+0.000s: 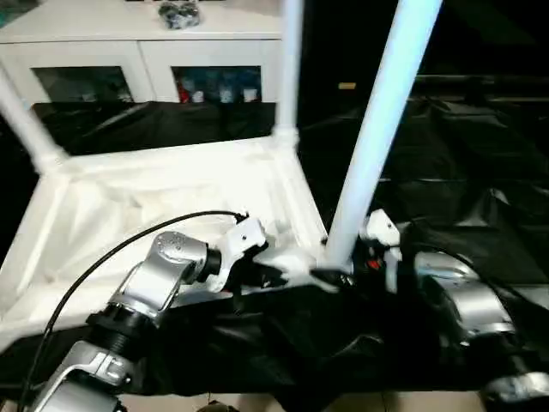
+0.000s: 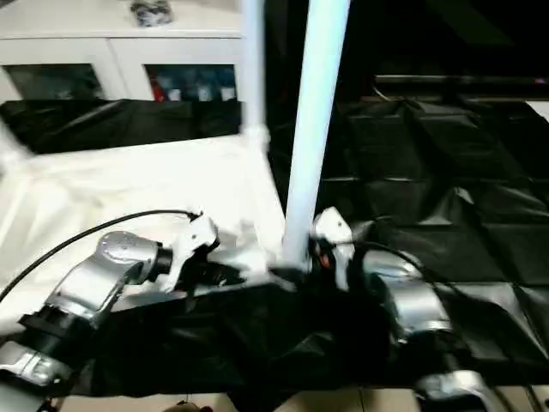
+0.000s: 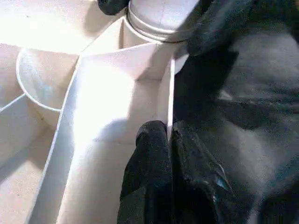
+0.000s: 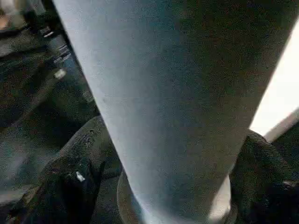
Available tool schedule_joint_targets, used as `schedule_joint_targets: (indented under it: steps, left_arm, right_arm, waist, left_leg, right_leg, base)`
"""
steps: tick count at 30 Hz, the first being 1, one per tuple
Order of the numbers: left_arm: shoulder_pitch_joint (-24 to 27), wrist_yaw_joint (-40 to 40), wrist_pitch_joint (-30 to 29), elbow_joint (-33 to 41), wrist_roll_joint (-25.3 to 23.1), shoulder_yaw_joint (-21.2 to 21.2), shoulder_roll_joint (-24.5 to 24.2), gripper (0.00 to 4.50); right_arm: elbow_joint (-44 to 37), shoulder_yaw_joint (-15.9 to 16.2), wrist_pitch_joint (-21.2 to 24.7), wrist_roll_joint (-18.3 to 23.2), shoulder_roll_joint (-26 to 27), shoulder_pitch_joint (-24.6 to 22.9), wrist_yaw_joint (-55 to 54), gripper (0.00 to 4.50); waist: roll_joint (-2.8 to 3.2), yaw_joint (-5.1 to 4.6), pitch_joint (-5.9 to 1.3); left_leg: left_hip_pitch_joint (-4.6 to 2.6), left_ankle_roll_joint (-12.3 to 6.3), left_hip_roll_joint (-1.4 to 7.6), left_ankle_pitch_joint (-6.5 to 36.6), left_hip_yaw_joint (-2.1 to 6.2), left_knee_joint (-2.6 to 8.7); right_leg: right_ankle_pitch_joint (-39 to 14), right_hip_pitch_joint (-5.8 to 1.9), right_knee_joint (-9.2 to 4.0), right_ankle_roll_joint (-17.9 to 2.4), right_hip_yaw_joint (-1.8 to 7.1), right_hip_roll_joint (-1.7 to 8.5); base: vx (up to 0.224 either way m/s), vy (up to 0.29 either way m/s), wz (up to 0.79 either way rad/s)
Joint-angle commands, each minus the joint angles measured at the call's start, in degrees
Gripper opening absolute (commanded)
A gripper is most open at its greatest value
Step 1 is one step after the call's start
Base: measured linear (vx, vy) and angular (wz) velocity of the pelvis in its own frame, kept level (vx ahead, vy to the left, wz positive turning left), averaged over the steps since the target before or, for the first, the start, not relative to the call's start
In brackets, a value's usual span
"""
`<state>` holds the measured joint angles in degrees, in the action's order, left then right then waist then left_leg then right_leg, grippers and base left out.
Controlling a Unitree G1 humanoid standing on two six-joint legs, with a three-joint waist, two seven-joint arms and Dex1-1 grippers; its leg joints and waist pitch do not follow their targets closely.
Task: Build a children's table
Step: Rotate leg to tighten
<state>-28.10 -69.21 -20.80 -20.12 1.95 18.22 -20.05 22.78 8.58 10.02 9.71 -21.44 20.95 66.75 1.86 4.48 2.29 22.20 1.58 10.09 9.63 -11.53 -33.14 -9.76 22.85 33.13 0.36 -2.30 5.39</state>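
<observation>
Left jaws (image 3: 169, 140) clamp white ribbed plastic tabletop (image 1: 171, 197) rim; right jaws (image 4: 173, 186) apart around near-right white tapered leg (image 1: 377, 137). Three legs visible standing; a fourth probably remains.

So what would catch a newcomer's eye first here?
The white leg rising from the near corner of the upturned tabletop, with the right gripper open around its base. Beside it, the left gripper pinches the tabletop's rim; two more legs stand at far corners.
</observation>
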Motion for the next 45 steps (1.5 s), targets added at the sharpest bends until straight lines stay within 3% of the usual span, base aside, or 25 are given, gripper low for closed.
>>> schedule_joint_targets:
  steps: [1, 4, 8, 16, 20, 24, 27, 29, 33, 34, 35, 38, 39, 40, 43, 45]
  left_arm:
    - [-1.98, -0.06, 2.05, 1.76, 2.38, -0.67, 1.1, 0.0]
    - [-2.32, -0.6, 2.38, 1.31, 2.35, -0.89, 0.69, 0.0]
    - [-2.4, -0.77, 2.5, 1.27, 2.44, -0.92, 0.58, 0.0]
    - [-1.27, 0.22, 1.54, 2.31, 2.86, -1.29, 1.46, 0.0]
    - [-1.08, 4.46, -0.5, 2.32, 2.52, -2.54, 3.31, 0.0]
    - [-1.29, 9.81, -2.09, 1.84, 1.65, -3.34, 6.04, 0.0]
    - [-1.97, 16.5, -4.35, 1.04, 0.56, -4.17, 10.31, 0.0]
    - [-2.15, 18.21, -4.9, 0.99, 0.26, -4.15, 11.58, 0.0]
    - [-2.17, 20.34, -5.53, 1.77, -0.32, -3.17, 13.64, 0.0]
    - [-2.21, 20.83, -5.2, 2.04, -0.55, -2.79, 14.33, 0.0]
    - [-2.19, 20.96, -5.39, 2.38, -0.37, -2.71, 14.55, 0.0]
    - [-1.92, 20.13, -5.19, 2.79, -0.39, -2.82, 13.71, 0.0]
    - [-1.92, 20.13, -5.19, 2.79, -0.39, -2.82, 13.71, 0.0]
    - [-1.71, 19.39, -4.85, 2.96, -0.38, -2.9, 13.0, 0.0]
    - [-1.5, 18.07, -4.21, 3.13, -0.4, -2.69, 11.92, 0.0]
    - [-1.2, 15.55, -3.54, 3.51, 0.01, -2.35, 10.24, 0.0]
  right_arm:
    - [-1.48, 6.18, 2.49, 0.81, 0.94, -2.08, 5.56, 3.62]
    - [-2.41, 6.33, 3.17, 0.89, 0.78, -2.58, 5.93, 3.62]
    - [-3.85, 6.57, 4.74, 1.51, 1.1, -3.12, 5.86, 3.23]
    - [-4.5, 5.73, 5.96, 1.92, 3.09, -3.84, 3.12, 2.7]
    - [-0.98, 3.4, 5.55, 0.22, 6.86, -2.89, -5.6, 2.56]
    - [5.34, 0.36, 4.25, -2.54, 11.47, -0.56, -18.29, 2.53]
    - [12.35, -3.61, 4.52, -4.24, 17.18, 2.47, -34.67, 2.52]
    - [14.48, -4.65, 4.34, -4.73, 18.89, 3.4, -38.99, 2.52]
    - [17.14, -4.29, 1.21, -5.34, 21.52, 4.24, -40.12, 2.52]
    - [17.93, -4.51, 0.89, -5.02, 22.45, 4.62, -39.61, 2.87]
    - [18.19, -5.25, 0.91, -4.27, 23.01, 4.95, -39.44, 3.22]
    - [17.53, -5.38, 0.37, -3.78, 22.6, 5.35, -38.18, 3.34]
    - [17.53, -5.38, 0.37, -3.78, 22.6, 5.35, -38.18, 3.34]
    - [17.51, -4.85, -0.9, -4.44, 21.84, 5.64, -37.75, 3.62]
    - [17.1, -4.44, -2.45, -3.96, 20.89, 5.62, -34.62, 3.62]
    - [14.87, -2.98, -4.66, -2.98, 18.79, 4.73, -26.94, 3.62]
  waist:
    - [-0.37, -0.05, -3.11]
    - [-0.36, 0.14, -3.11]
    - [-0.24, 0.28, -3.19]
    - [-0.45, 0.44, -3.35]
    - [-0.53, 0.11, -3.07]
    - [-0.58, -1.51, -2.66]
    - [-0.73, -2.35, -2.55]
    - [-0.84, -2.96, -2.47]
    - [-0.74, -3.08, -2.38]
    - [-0.76, -3.1, -2.37]
    - [-1.15, -3.15, -2.35]
    - [-0.77, -3.09, -2.3]
    - [-0.8, -3.13, -2.36]
    - [-0.74, -3.08, -2.45]
    - [-0.73, -3.09, -2.48]
    - [-0.73, -2.81, -2.66]
  left_leg:
    - [-1.8, -1.92, 3.28, 17.56, 1.21, 4.31]
    - [-1.85, -1.12, 3.25, 18.25, 1.26, 4.39]
    - [-1.81, -0.73, 3.23, 17.59, 1.33, 4.43]
    - [-1.57, -1.83, 3.15, 14.54, 1.25, 4.16]
    - [-1.77, -0.59, 3.09, 17.83, 1.39, 4.44]
    - [-1.75, 2.3, 2.81, 22.73, 2.01, 4.91]
    - [-2.01, 2.43, 2.67, 24.62, 2.14, 4.78]
    - [-1.77, 2.6, 2.46, 25.48, 2.4, 4.91]
    - [-2.27, 2.29, 2.36, 28.14, 2.51, 4.72]
    - [-2.26, 2.2, 2.36, 28.25, 2.47, 4.75]
    - [-2.24, 1.92, 2.35, 28.68, 2.48, 4.79]
    - [-2.17, 1.98, 2.42, 29.05, 2.59, 4.99]
    - [-2.16, 2.14, 2.46, 29.39, 2.62, 5.09]
    - [-2.22, 2.21, 2.48, 29.47, 2.56, 5.11]
    - [-2.02, 1.91, 2.51, 29.09, 2.46, 5.23]
    - [-2.18, 1.47, 2.59, 28.56, 2.28, 5.06]
  right_leg:
    - [-15.24, -1.78, -3.53, -13.38, 1.63, 2.7]
    - [-16.57, -1.66, -3.67, -12.64, 1.7, 2.77]
    - [-15.18, -1.69, -3.53, -12.69, 1.69, 2.75]
    - [-11.39, -1.94, -3.08, -13.63, 1.61, 2.75]
    - [-17.29, -1.6, -3.66, -12.47, 1.67, 2.92]
    - [-25.76, -1.29, -4.43, -9.76, 1.42, 3.05]
    - [-28.95, -0.88, -5.07, -8.53, 1.47, 3.17]
    - [-31.83, -1.0, -5.36, -6.99, 1.15, 3.03]
    - [-34.99, -0.39, -6.14, -5.27, 1.1, 3.07]
    - [-34.79, -0.33, -6.15, -5.21, 1.13, 3.01]
    - [-34.75, -0.3, -6.19, -5.1, 1.09, 2.89]
    - [-34.34, -0.29, -6.1, -5.1, 1.11, 2.87]
    - [-33.74, -0.35, -6.02, -5.16, 1.09, 2.83]
    - [-32.88, -0.33, -6.03, -5.39, 1.13, 2.87]
    - [-30.1, -0.47, -5.8, -6.32, 1.26, 2.75]
    - [-28.53, -0.51, -5.74, -6.92, 1.39, 2.83]
  base:
    - [0.0, 0.0, 0.0]
    - [0.0, 0.0, 0.0]
    - [0.0, 0.0, 0.0]
    - [0.0, 0.0, 0.0]
    - [0.0, 0.0, 0.0]
    - [-0.014, 0.001, -0.02]
    - [0.0, 0.0, 0.0]
    - [0.0, 0.0, 0.0]
    - [0.0, 0.0, 0.0]
    - [0.0, 0.0, 0.0]
    - [0.0, 0.0, 0.0]
    - [0.0, 0.0, 0.0]
    - [0.0, 0.0, 0.0]
    - [0.0, 0.0, 0.0]
    - [0.0, 0.0, 0.0]
    - [0.0, 0.0, 0.0]
